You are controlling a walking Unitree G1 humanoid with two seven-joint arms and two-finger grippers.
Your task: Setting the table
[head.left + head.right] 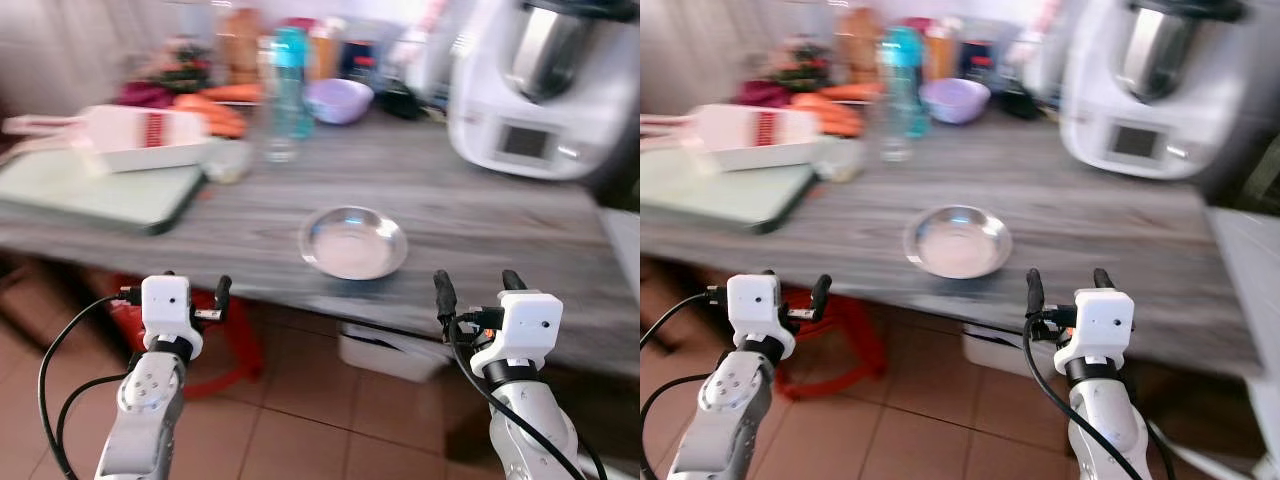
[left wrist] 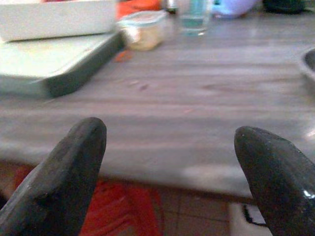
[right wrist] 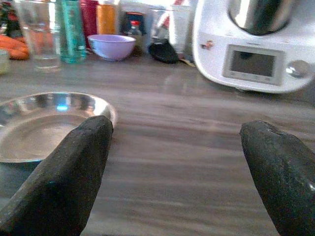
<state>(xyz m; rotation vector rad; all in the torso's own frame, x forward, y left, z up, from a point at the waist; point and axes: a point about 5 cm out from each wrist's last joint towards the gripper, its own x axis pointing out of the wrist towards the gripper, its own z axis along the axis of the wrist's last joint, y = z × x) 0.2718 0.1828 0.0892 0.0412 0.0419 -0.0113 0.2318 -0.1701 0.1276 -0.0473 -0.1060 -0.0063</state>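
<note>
Head view: a steel bowl (image 1: 353, 241) sits near the counter (image 1: 480, 215) edge, both claws held low before it. Left claw (image 2: 170, 162) gapes wide, empty. Right claw (image 3: 182, 167) likewise, bowl just beyond its finger.

Back of my counter (image 1: 480, 215) is blurred: bottles and jars there unreadable. White kitchen machine (image 1: 545, 90) cut off at top edge. Steel plate (image 2: 309, 63) clipped by left wrist view's edge. Cutting board (image 1: 100, 190) runs off frame.
</note>
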